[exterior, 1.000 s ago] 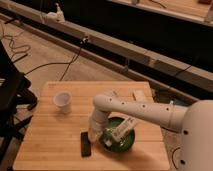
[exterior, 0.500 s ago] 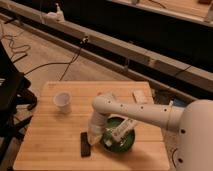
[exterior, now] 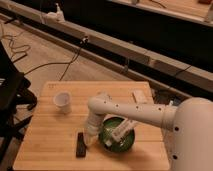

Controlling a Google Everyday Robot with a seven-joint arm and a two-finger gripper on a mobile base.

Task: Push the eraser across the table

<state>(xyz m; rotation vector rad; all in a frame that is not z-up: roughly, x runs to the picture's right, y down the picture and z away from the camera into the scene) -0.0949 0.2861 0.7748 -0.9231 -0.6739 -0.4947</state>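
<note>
The eraser [exterior: 80, 144] is a small flat black block lying on the light wooden table [exterior: 50, 135], near its front edge, left of centre. My white arm reaches in from the right and bends down. My gripper [exterior: 90, 139] hangs at its end, just right of the eraser and very close to it. I cannot tell whether it touches the eraser.
A white paper cup [exterior: 62, 101] stands at the table's left rear. A green plate [exterior: 117, 135] with a white bar-shaped object [exterior: 120, 133] on it sits right of the gripper. A pale tan square pad [exterior: 139, 97] lies at the back right. A black chair [exterior: 10, 95] stands to the left.
</note>
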